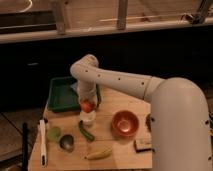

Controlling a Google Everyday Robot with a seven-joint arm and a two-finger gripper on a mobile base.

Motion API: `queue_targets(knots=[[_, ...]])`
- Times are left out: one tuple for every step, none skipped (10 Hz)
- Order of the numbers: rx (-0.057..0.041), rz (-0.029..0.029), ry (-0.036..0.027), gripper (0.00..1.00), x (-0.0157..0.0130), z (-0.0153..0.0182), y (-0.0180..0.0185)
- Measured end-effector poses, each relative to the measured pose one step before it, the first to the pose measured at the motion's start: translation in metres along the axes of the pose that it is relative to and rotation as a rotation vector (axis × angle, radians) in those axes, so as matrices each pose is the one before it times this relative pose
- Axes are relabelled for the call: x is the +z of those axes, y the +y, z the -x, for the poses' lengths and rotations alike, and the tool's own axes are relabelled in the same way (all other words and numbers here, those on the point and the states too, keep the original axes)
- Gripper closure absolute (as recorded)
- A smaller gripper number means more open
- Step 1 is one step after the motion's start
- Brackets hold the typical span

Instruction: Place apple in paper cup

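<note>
Tabletop (125,147) items, running from my left: a long white tool (42,141) is lying along the left edge, with a pale green round thing (53,133) just beside it and a dark metal cup (66,143) in front of that. Behind them a green tray (60,95) is sitting at the back left corner. My gripper (87,103) is hanging off the tray's right edge, pointing down and pinching the apple (87,106). The apple is sitting directly above the paper cup (87,118); I cannot tell if they are touching. A green vegetable (86,131) is lying just beside the cup, a banana (98,153) near the front edge, and an orange bowl (124,123) is standing to the right.
</note>
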Motion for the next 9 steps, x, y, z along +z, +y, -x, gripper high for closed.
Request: queue_targets(knots=[[-0.00164,-0.00081,-0.00281,0.71,-0.00020,-0.00022,0.00010],[-0.00159,0.00038,-0.00315,0.71,0.00028,0.00011,0.00010],[-0.00238,-0.00138,-0.00394,0.68,-0.00006,-0.00010,-0.00027],[-0.00239,-0.00153,-0.00423,0.65,-0.00002,0.00001,-0.00032],[-0.00166,0.00069,-0.00336,0.65,0.00063,0.00003,0.00036],[-0.00150,-0.00148,-0.00355,0.65,-0.00013,-0.00007,-0.00007],[-0.00067,-0.00085,-0.00350,0.65,0.00008,-0.00018,0.00025],[-0.00132,-0.00034,-0.00205,0.65,-0.00059,-0.00034,0.00009],[-0.00106,-0.00014,-0.00517,0.65,-0.00018,-0.00024,0.00068]])
